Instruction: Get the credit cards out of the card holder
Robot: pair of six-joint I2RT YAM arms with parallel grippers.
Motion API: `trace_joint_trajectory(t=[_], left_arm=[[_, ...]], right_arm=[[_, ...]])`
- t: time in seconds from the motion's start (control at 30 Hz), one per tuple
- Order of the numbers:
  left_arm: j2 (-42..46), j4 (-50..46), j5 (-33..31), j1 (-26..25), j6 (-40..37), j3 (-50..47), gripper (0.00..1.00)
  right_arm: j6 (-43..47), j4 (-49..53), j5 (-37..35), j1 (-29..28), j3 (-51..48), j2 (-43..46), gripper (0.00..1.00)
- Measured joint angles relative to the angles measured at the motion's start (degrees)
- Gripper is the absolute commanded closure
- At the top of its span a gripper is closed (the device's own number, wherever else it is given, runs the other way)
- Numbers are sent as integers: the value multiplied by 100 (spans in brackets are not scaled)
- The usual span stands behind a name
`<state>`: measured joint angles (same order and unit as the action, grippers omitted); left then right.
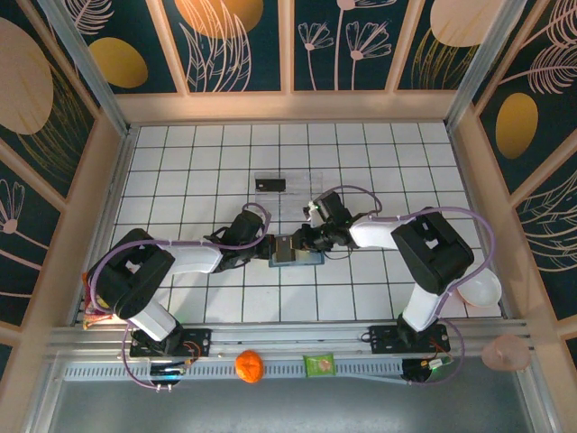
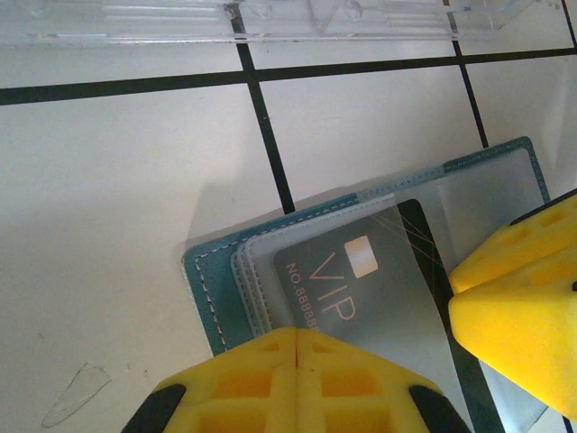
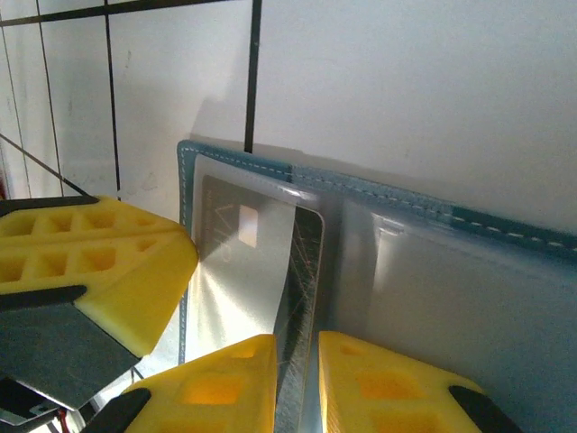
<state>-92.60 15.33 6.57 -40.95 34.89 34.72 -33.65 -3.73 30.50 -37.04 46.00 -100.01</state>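
The teal card holder (image 1: 297,250) lies open and flat on the white tiles between my two grippers. A dark credit card (image 2: 370,280) marked VIP sits in its left half, partly under a clear pocket. My left gripper (image 2: 297,341) is shut, its yellow pads together and pressing on the card holder (image 2: 212,289) at its left edge. My right gripper (image 3: 297,361) stands over the card's dark edge (image 3: 306,262). Its jaws are a narrow gap apart with that edge showing between them. They are not pinching the card.
A clear plastic tray (image 1: 290,190) stands one tile behind the card holder, with a black card (image 1: 270,184) in it. A white bowl (image 1: 480,290) sits at the right. An orange (image 1: 249,365) and a green packet (image 1: 319,365) lie on the near rail.
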Motion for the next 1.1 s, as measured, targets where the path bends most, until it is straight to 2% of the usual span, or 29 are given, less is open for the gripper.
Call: trace_joint_trajectory(t=[0.37,0.6,0.73,1.1], left_arm=[[-2,20,28,0,4,0,100],[-2,83,39,2,7,-35,100],[-2,101,24,0,7,-46,100],[-28,96,63,-48,4,-46,100]], right_arm=[[-352,-332,225,50,-111,-48,78],[-592,-595,254,11,-195,-153,96],[-649,-774,249,20,-308,-131,100],[-721,-863,31,109,-852,411,100]])
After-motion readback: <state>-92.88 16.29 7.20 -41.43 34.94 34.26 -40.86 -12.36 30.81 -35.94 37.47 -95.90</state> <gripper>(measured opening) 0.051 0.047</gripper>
